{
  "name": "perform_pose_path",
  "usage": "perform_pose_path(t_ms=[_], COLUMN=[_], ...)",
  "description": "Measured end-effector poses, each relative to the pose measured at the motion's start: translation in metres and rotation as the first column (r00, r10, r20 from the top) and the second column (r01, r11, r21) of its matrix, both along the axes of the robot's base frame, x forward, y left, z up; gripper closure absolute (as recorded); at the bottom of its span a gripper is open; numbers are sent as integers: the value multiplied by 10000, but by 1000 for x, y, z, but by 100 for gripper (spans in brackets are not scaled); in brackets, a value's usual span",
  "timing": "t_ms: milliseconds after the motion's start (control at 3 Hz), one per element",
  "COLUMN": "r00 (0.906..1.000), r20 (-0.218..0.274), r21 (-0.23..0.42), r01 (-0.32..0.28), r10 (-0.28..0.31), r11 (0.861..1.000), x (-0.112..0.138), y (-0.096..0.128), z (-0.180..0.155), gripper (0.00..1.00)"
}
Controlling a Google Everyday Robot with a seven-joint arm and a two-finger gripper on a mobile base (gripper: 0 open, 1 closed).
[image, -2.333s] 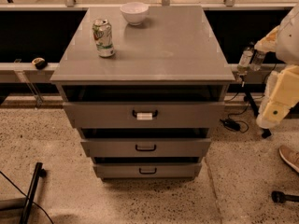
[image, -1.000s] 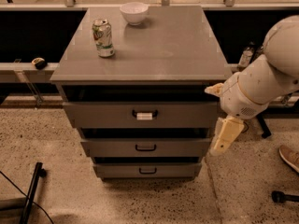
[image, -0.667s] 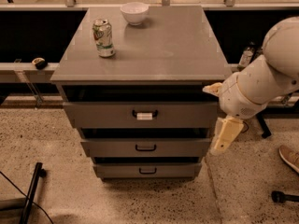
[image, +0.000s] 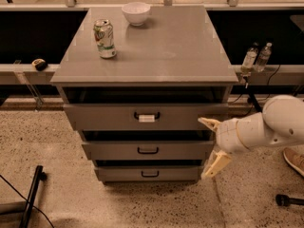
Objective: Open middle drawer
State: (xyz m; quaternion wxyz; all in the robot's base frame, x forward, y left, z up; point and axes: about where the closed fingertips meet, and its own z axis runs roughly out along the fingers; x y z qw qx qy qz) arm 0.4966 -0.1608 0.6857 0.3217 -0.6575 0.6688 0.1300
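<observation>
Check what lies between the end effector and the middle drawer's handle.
Camera view: only the bare grey front of the middle drawer. The open end effector hangs by its right end; the handle is centred.

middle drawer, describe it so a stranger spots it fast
The grey cabinet has three stacked drawers. The middle drawer is second down, with the open gripper by its right end. Its black handle lacks the top drawer's white tag, and the bottom drawer sits beneath.

Grey cabinet top [image: 175, 46], soda can [image: 105, 38], white bowl [image: 136, 13], pincer [image: 212, 145] lower right
</observation>
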Motion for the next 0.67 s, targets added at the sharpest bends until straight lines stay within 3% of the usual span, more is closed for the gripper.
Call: perform_pose_path(t_ms=[333, 667], r00=[9994, 9996], r20=[170, 26], r21=[-56, -268], r01=[-314, -282], r10=[315, 283], r11=[9995, 9992], x=[2, 10], y=[0, 3], z=[-11, -43], gripper=[0, 0])
